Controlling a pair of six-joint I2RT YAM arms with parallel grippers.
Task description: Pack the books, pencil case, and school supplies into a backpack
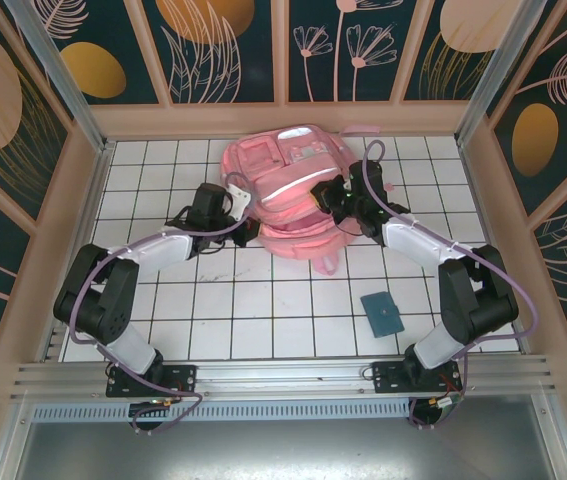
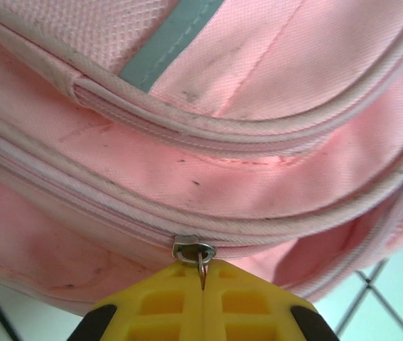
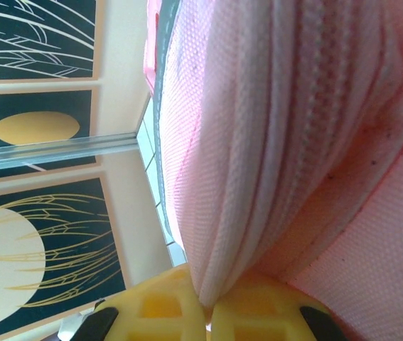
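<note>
Top external view: the white tiled table [image 1: 263,310] carries the pink backpack [image 1: 288,195] at twelve o'clock. The left gripper [image 2: 202,273], at the bag's nine o'clock, pinches the metal zipper pull [image 2: 200,252]. The right gripper [image 3: 205,302], at three o'clock, is clamped on a zipper-seam fold. A flat teal item [image 1: 382,313] lies at four o'clock, any print on it too small to read.

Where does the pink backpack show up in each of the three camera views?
Top external: backpack at the far middle of the table, between both arms.
Left wrist: backpack across the upper frame, its zipper pull pinched in the yellow jaws at bottom centre.
Right wrist: backpack on the right, a fold pinched in the jaws below.
Shared landmark: the white tiled table.
</note>
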